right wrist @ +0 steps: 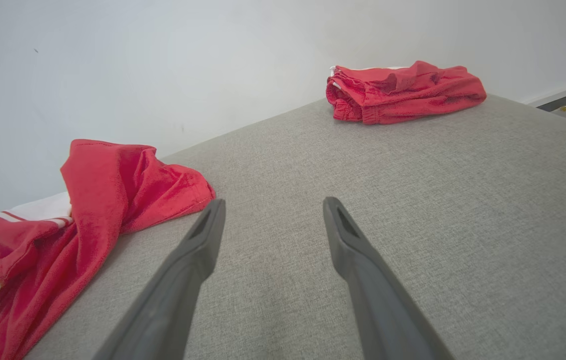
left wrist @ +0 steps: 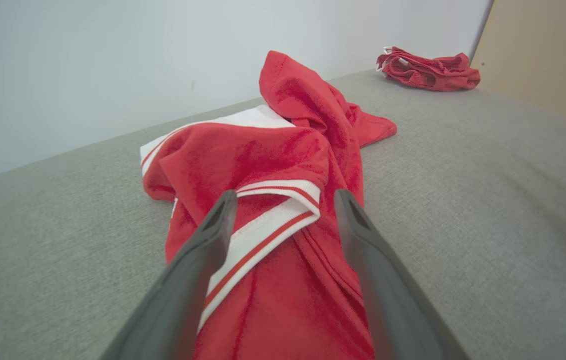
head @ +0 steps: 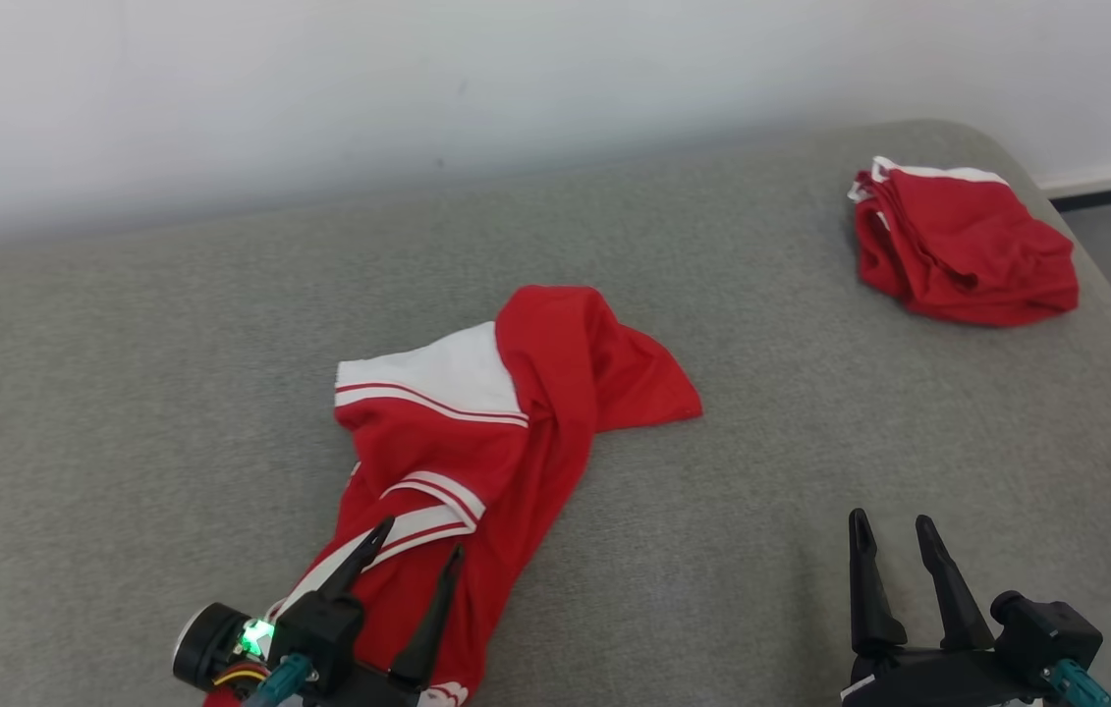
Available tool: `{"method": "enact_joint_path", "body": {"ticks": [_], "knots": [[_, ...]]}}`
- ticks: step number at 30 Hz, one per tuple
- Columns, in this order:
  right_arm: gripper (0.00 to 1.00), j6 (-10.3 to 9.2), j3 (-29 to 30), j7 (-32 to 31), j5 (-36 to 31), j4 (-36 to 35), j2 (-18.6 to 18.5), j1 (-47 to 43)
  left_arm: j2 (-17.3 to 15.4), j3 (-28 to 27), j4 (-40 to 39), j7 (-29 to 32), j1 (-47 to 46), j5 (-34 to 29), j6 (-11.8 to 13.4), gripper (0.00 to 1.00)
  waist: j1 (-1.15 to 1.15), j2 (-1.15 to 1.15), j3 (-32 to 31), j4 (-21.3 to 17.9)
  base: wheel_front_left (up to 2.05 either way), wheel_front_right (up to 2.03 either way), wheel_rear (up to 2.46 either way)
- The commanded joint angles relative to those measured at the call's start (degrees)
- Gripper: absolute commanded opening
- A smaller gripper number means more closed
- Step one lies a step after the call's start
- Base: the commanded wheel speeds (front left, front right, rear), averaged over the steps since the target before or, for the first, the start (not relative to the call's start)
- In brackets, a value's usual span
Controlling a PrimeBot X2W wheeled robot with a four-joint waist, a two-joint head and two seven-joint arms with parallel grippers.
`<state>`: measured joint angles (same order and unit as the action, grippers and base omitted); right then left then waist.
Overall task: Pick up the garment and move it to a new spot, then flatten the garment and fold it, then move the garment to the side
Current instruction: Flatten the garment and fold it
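Garment [head: 476, 432], red, white striped trim, crumpled

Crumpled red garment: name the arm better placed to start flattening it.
Left: the left claw sits open over the garment's near end; the right claw hangs open above bare grey surface beside it.

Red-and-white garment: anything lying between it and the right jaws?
Nothing visible. Only bare grey surface lies between the right jaws and the red-and-white garment. The folded red garment sits apart at the back right, out of that path.
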<state>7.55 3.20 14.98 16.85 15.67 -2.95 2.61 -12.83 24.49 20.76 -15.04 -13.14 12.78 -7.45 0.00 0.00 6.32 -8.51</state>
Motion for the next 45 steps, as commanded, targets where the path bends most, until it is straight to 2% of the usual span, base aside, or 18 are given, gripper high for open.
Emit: {"method": "enact_joint_path", "body": {"ticks": [1, 14, 15, 16, 17, 18, 21, 25, 34, 37, 38, 45], "knots": [[1.0, -0.16, -0.2, 0.3, 0.3, 0.1, 0.2, 0.3, -0.4, 0.2, 1.0, -0.1, -1.1, 0.6, 0.1, 1.0, 0.0, 0.0, 1.8, -2.2, 0.0, 0.0, 0.0], [1.0, -0.16, -0.6, 0.3, 1.4, -0.2, 0.2, 1.2, -1.7, 5.8, 14.3, 0.0, -9.4, 6.0, 0.0, 1.0, 0.0, 0.0, 4.0, -6.4, 0.0, 0.0, 0.0], [1.0, -0.16, -0.5, 0.3, 1.3, -0.3, 0.2, 1.2, -1.6, 5.5, 15.0, 0.0, -10.2, 6.3, 0.0, 0.89, 0.0, 0.0, 4.1, -6.4, 0.0, 0.0, 0.0], [1.0, -0.16, -0.4, 0.3, 1.3, -0.3, 0.2, 1.2, -1.5, 5.3, 15.6, -0.1, -10.9, 6.3, 0.1, 0.52, 0.0, 0.0, 4.2, -6.5, 0.0, 0.0, 0.0], [1.0, -0.16, -0.3, 0.3, 1.3, -0.3, 0.2, 1.3, -1.5, 5.5, 16.3, -0.1, -11.3, 5.7, 0.1, 0.35, 0.0, 0.0, 4.2, -6.5, 0.0, 0.0, 0.0], [1.0, -0.16, -0.2, 0.3, 1.3, -0.3, 0.2, 1.3, -1.6, 5.8, 16.9, -0.1, -11.8, 5.3, 0.1, 0.0, 0.0, 0.0, 4.3, -6.4, 0.0, 0.0, 0.0], [1.0, -0.16, 0.1, 0.3, 1.2, -0.5, 0.2, 1.4, -1.7, 5.6, 17.4, -0.2, -13.7, 4.7, 0.3, 0.0, 0.0, 0.0, 4.4, -6.1, 0.0, 0.0, 0.0], [1.0, -0.16, 0.5, 0.3, 1.0, -0.5, 0.2, 1.4, -3.0, 2.9, 12.4, -0.2, -15.8, 5.4, 0.2, 0.0, 0.0, 0.0, 4.4, -4.6, 0.0, 0.0, 0.0], [1.0, -0.16, -0.3, 0.3, 1.2, -0.3, 0.2, 2.1, -12.1, -1.0, 6.4, 1.5, -22.1, 6.8, 0.1, 0.0, 0.0, 0.0, 5.2, -3.3, 0.0, 0.0, 0.0], [1.0, -0.16, -0.5, 0.3, 1.2, -0.2, 0.2, 2.7, -14.8, -2.7, 7.3, 3.1, -23.9, 8.2, 0.1, 0.0, 0.0, 0.0, 6.1, -3.8, 0.0, 0.0, 0.0], [1.0, -0.16, -0.4, 0.3, 1.1, -0.1, 0.2, 3.0, -16.8, -3.5, 8.7, 4.0, -25.1, 8.7, 0.0, 0.0, 0.0, 0.0, 6.8, -4.3, 0.0, 0.0, 0.0], [1.0, -0.16, -0.1, 0.3, 1.0, 0.2, 0.2, 3.8, -19.7, -5.2, 16.1, 4.9, -26.9, 10.0, 0.2, 0.0, 0.0, 0.0, 8.6, -5.6, 0.0, 0.0, 0.0]]}}
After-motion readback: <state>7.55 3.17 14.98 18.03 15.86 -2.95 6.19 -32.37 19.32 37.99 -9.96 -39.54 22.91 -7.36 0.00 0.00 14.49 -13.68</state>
